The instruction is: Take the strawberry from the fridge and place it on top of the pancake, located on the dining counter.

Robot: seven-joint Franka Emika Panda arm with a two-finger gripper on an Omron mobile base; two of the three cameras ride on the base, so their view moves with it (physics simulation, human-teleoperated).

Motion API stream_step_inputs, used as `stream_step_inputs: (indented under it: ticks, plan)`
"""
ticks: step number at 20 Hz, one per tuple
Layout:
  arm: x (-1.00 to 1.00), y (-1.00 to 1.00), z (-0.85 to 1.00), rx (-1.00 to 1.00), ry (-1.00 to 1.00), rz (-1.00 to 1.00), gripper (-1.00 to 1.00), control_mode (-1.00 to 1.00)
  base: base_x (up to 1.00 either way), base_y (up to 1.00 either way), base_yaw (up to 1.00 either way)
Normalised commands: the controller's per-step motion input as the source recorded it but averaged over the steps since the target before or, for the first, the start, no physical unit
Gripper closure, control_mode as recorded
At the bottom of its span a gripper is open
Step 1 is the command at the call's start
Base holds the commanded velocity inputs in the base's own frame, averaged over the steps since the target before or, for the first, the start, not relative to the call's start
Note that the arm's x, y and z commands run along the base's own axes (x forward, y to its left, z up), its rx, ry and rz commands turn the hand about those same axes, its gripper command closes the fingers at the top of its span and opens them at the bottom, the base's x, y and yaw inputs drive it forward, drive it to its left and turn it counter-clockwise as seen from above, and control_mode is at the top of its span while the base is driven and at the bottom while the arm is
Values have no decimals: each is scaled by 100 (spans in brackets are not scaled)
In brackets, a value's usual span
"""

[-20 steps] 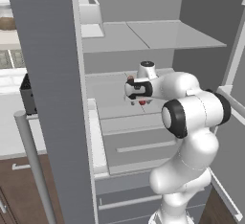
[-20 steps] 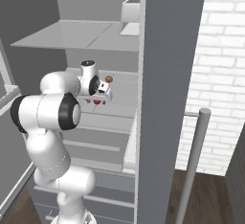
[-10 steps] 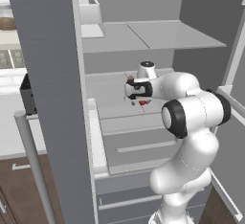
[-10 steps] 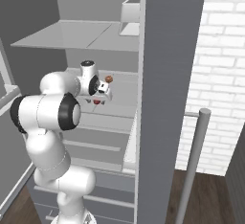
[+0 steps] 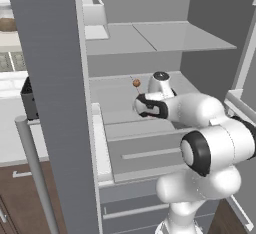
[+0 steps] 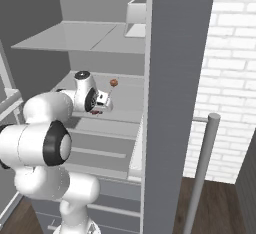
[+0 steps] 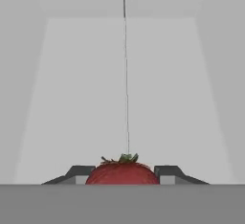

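Strawberry (image 7: pixel 122 173) | clamped between gripper (image 7: pixel 122 174) fingers, over fridge (image 5: pixel 150 38) shelf | step: extraction | next: withdraw clear, carry to pancake

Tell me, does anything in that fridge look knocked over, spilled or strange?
Nothing stands out. The fridge shelves look tidy, with nothing spilled. A small brown ball sits upright on the shelf, and the strawberry sits between the gripper jaws, undamaged.
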Motion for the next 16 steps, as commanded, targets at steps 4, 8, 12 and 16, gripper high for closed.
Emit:
stream_step_inputs:
  ticks: [4,8,12,16]
  plan:
    - [-68,0,82,0,-27,0,100,-100,0,0,0]
    - [-70,0,100,0,-8,0,100,-100,0,0,0]
    - [-75,0,100,0,0,0,100,-100,0,0,0]
    - [-91,0,100,0,0,0,100,-100,0,0,0]
